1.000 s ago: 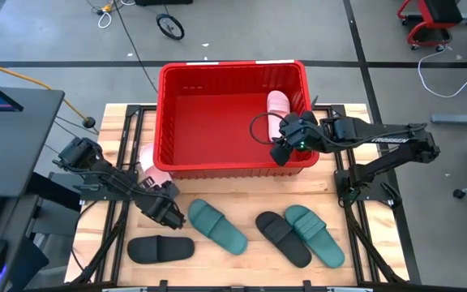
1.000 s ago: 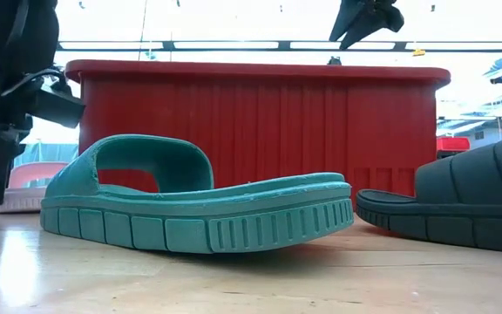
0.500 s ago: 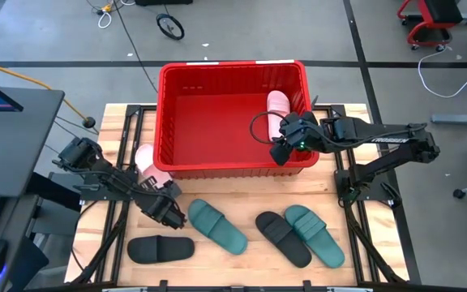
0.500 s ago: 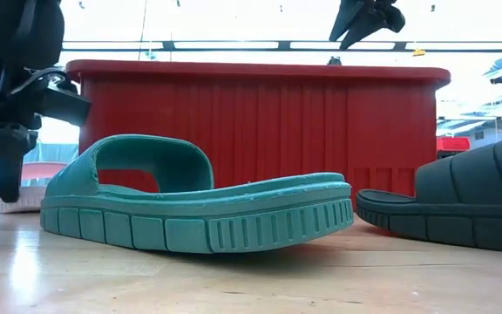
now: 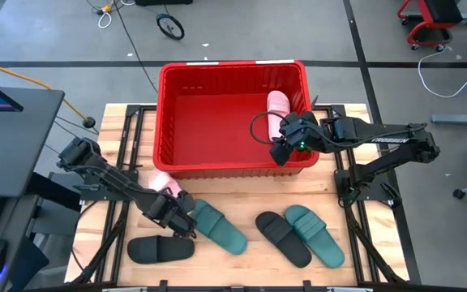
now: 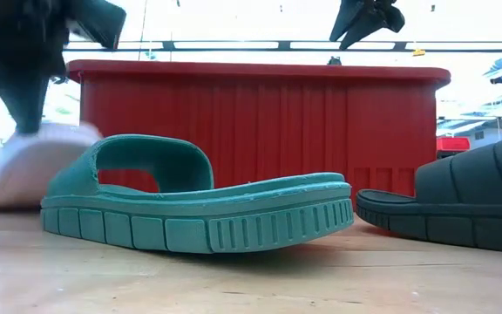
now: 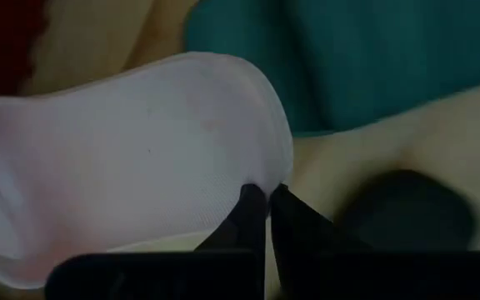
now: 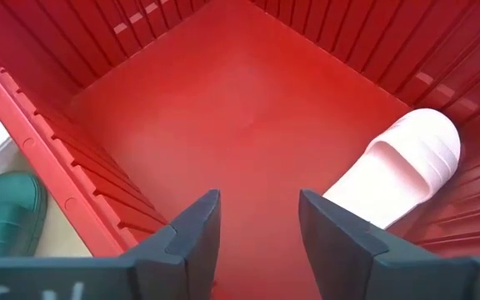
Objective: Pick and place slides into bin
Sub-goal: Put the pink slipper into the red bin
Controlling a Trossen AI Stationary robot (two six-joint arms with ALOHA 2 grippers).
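Observation:
My left gripper (image 5: 183, 225) is at the table's near left, shut on a pale pink slide (image 5: 163, 181) that shows large in the left wrist view (image 7: 123, 158). Ahead of it lie a teal slide (image 5: 217, 227) and a black slide (image 5: 160, 249), both flat on their soles. My right gripper (image 8: 257, 204) hangs open over the right end of the red bin (image 5: 233, 65), touching nothing. A second pink slide (image 8: 398, 167) lies on the bin's floor in the far right corner. My left gripper pinches the pink slide's rim (image 7: 252, 179) between its two fingertips, which stand nearly together. The fingers slant down from the table's far left. In the low view the slide (image 6: 33, 166) stands tilted up below the gripper (image 6: 26, 122), its lower edge on the table.
A black slide (image 5: 282, 238) and a teal slide (image 5: 314, 235) lie side by side at the near right. The bin's front wall (image 6: 260, 113) stands just behind the slides. Bare wood shows between the two groups of slides.
My left gripper has gone toward the table's near edge and a little right, toward the teal slide. The pink slide has come along with it, away from the bin's front left corner, and has tipped up from lying flat.

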